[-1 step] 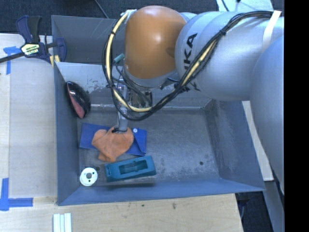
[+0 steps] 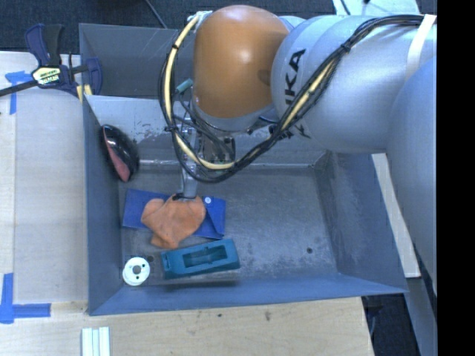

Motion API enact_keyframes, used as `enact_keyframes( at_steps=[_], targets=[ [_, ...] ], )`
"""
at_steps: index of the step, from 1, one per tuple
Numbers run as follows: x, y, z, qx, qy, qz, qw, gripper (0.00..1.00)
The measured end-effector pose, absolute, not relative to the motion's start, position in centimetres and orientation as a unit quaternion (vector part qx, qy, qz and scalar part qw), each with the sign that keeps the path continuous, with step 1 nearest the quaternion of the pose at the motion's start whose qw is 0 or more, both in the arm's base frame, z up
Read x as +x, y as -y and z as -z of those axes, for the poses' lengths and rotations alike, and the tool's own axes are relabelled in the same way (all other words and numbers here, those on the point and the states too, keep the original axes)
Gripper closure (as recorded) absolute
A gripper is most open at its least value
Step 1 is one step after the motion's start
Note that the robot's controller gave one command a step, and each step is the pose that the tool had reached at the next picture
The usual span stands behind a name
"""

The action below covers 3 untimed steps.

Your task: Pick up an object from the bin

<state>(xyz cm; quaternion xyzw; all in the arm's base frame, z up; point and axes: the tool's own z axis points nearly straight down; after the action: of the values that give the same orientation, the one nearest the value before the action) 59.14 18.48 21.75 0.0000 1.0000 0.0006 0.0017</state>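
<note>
Lying on the bin floor, an orange cloth sits under the hand.

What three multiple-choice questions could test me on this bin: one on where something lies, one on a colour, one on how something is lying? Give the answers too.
1. Where in the bin is the small white disc?
A) the view's lower left corner, beside the teal block
B) the upper right corner
C) the middle of the floor

2. What colour is the crumpled cloth next to the gripper?
A) green
B) orange
C) white

3. How is that cloth lying?
A) hanging in the air
B) stuffed inside the block
C) bunched up on a blue sheet on the floor

Answers:
1 A, the disc sits just left of the block by the near wall.
2 B, it is plainly orange.
3 C, blue shows on both sides of it.
</note>
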Motion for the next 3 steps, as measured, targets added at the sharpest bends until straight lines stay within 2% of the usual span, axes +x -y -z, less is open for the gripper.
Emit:
enact_keyframes(
  at_steps=[1,2,3],
  targets=[
    [54.3,-12.9,-17.4,-0.177,-0.984,-0.001,0.003,0.0],
    [53.4,-11.3,-15.6,-0.176,-0.984,0.0,0.001,0.0],
    [53.7,-12.0,-15.2,-0.167,-0.986,-0.001,0.002,0.0]
  ],
)
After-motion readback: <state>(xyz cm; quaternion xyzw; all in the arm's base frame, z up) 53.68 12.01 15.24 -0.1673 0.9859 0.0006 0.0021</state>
